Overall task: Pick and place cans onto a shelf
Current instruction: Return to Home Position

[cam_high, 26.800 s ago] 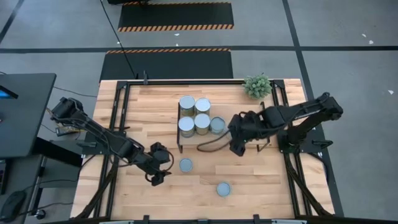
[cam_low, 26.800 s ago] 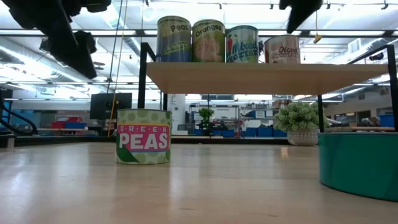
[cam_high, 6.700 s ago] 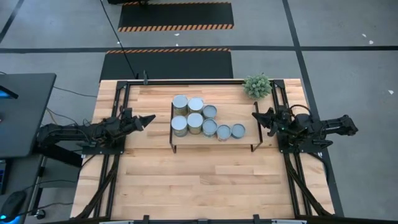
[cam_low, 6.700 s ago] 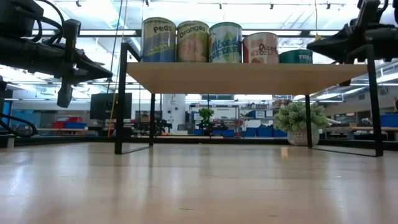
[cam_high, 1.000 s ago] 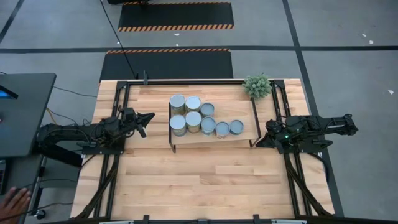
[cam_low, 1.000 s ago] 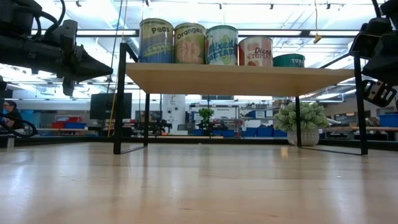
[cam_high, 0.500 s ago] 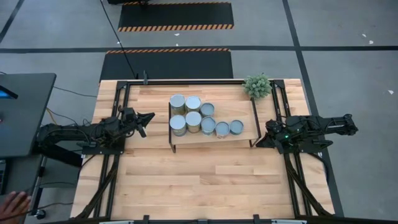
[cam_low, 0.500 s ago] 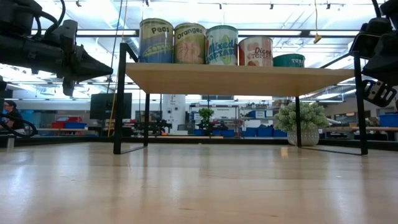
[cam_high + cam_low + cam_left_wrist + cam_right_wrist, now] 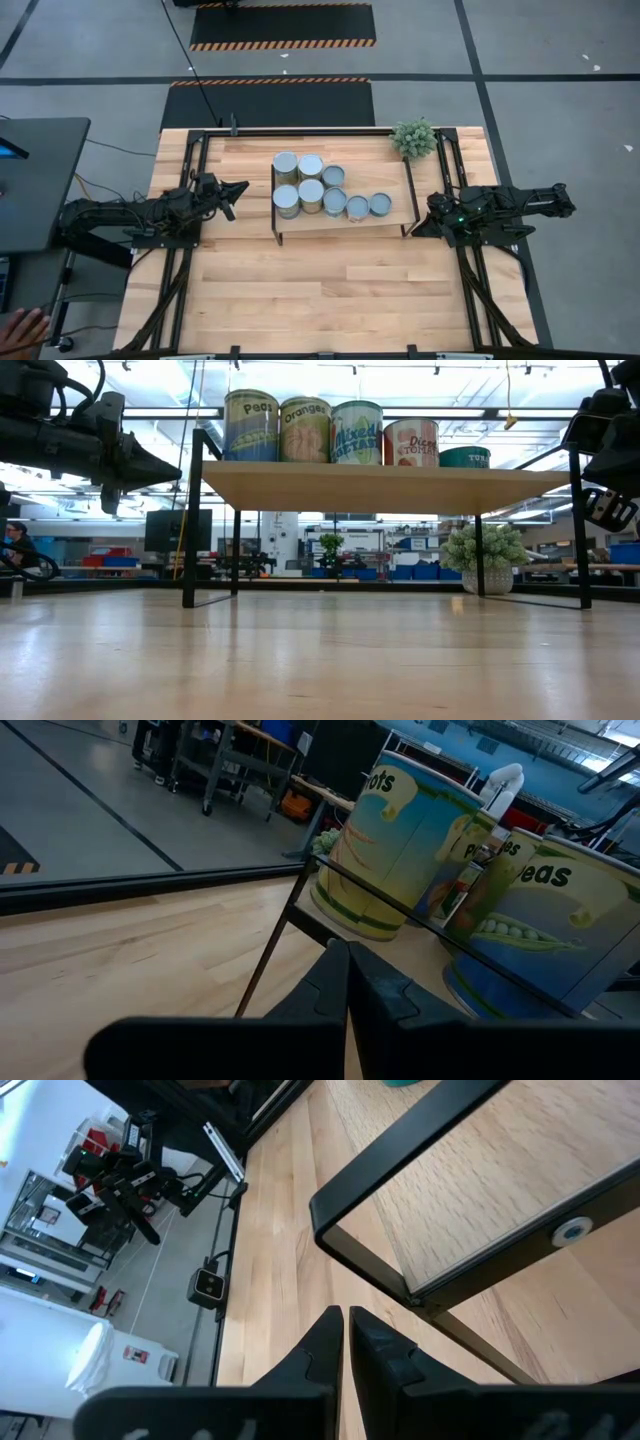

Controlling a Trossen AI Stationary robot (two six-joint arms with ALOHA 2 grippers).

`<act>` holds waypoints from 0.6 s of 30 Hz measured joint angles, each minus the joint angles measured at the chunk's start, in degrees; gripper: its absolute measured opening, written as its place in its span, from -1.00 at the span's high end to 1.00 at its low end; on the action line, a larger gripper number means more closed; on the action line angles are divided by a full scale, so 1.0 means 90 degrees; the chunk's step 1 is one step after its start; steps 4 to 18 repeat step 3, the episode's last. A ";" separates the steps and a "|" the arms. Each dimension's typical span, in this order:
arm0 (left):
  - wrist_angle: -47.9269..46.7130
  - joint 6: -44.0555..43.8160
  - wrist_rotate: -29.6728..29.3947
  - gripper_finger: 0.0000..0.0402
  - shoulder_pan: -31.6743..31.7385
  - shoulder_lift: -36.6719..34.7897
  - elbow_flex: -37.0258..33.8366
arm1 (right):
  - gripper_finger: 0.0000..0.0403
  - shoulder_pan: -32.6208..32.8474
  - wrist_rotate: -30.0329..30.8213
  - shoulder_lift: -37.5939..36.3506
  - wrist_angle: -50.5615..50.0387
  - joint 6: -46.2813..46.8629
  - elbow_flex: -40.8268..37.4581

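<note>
Several cans (image 9: pixel 311 194) stand upright on their bases on the light-wood shelf (image 9: pixel 385 178), bunched toward its left end; in the low view they form a row (image 9: pixel 330 430) on the shelf's board (image 9: pixel 380 485). My left gripper (image 9: pixel 240 187) is shut and empty, level, left of the shelf, pointing at it; two cans (image 9: pixel 400 850) show just beyond its shut fingers (image 9: pixel 347 955). My right gripper (image 9: pixel 416 229) is shut and empty, low beside the shelf's right near leg (image 9: pixel 430 1190). It touches nothing that I can see.
A small potted plant (image 9: pixel 413 138) stands at the table's far right, behind the shelf's right end. Bare tabletop (image 9: pixel 320 290) stretches along the whole near side. A person's hand (image 9: pixel 20 325) shows off the table at the near left.
</note>
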 joint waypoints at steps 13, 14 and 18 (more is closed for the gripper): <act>0.0000 0.0000 0.0001 0.94 0.0001 -0.0002 0.0000 | 0.86 0.0001 0.0000 0.0000 0.0000 -0.0002 0.0000; 0.0000 0.0000 0.0001 0.94 0.0001 -0.0002 0.0000 | 0.86 0.0001 0.0000 0.0000 0.0000 -0.0002 0.0000; 0.0000 0.0000 0.0001 0.94 0.0001 -0.0002 0.0000 | 0.86 0.0001 0.0000 0.0000 0.0000 -0.0002 0.0000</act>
